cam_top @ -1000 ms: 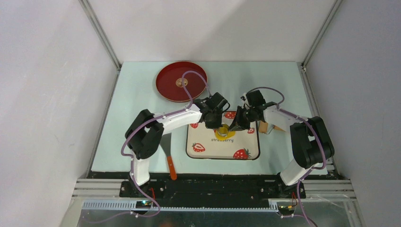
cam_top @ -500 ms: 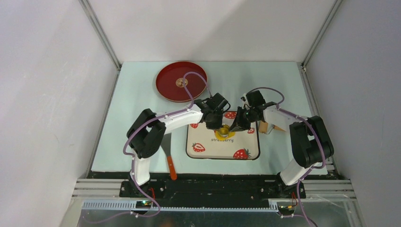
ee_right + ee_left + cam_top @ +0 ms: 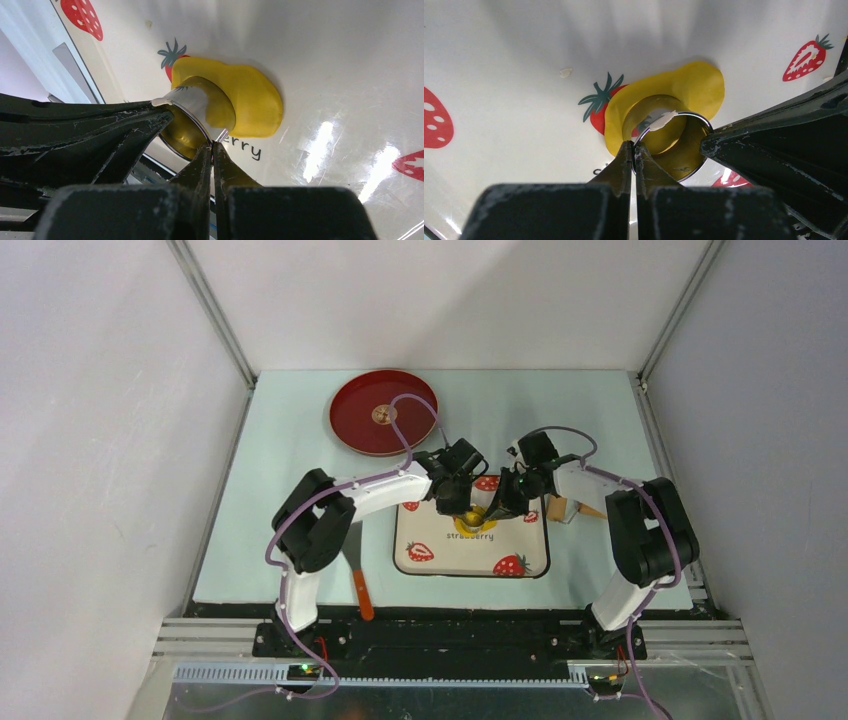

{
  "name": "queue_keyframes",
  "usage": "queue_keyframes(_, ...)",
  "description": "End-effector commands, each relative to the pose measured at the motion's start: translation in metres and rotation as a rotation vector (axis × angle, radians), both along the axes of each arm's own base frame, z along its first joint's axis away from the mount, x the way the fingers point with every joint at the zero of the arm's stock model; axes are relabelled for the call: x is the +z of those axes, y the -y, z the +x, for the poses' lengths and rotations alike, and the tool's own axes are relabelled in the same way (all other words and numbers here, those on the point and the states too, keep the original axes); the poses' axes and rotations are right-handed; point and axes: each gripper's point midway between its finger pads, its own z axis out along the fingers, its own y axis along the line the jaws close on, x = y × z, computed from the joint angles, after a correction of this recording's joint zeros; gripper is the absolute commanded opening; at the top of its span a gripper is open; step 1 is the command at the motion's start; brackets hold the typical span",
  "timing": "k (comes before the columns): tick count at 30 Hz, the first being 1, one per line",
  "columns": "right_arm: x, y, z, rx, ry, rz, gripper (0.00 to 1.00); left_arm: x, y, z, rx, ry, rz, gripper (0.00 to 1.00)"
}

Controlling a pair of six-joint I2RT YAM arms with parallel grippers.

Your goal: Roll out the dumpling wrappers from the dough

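"What's on the pale green worktop (image 3: 300,440) besides the job itself?"

"A round red plate (image 3: 360,435) up at 11 o'clock. In the middle, toward 6, there's a white mat (image 3: 470,555) with a dark edge, printed with red strawberries (image 3: 512,565) and some lettering."

"Anything on the mat?"

"A shiny metal ring (image 3: 192,102) at its middle, tilted. I can't tell whether it rests on the mat. There's also a pale crumb (image 3: 566,73) on the white."

"And around the mat?"

"Just beside its 3 o'clock edge sits a light wooden piece (image 3: 560,510). At 7 o'clock, just beside the mat's corner, lies an orange-handled tool (image 3: 362,595), handle pointing toward 6."
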Motion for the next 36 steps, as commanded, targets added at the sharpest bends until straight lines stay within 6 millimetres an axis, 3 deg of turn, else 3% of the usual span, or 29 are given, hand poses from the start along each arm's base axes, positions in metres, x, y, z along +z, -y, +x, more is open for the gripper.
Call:
queue_keyframes(1,-0.011,0.010,0.015,-0.007,0.047,-0.071,0.00,-0.001,0.005,0.003,-0.005,0.007,0.002,0.00)
queue_keyframes(11,-0.029,0.018,0.011,0.013,0.028,-0.139,0.00,-0.027,-0.003,-0.003,-0.003,-0.029,0.056,0.00)
queue_keyframes(28,-0.049,0.028,0.005,0.009,-0.009,-0.226,0.00,-0.036,-0.007,-0.012,-0.014,-0.033,0.065,0.00)
queue_keyframes(36,-0.057,0.032,-0.002,0.054,-0.036,-0.271,0.00,-0.057,-0.012,-0.024,-0.013,-0.066,0.080,0.00)
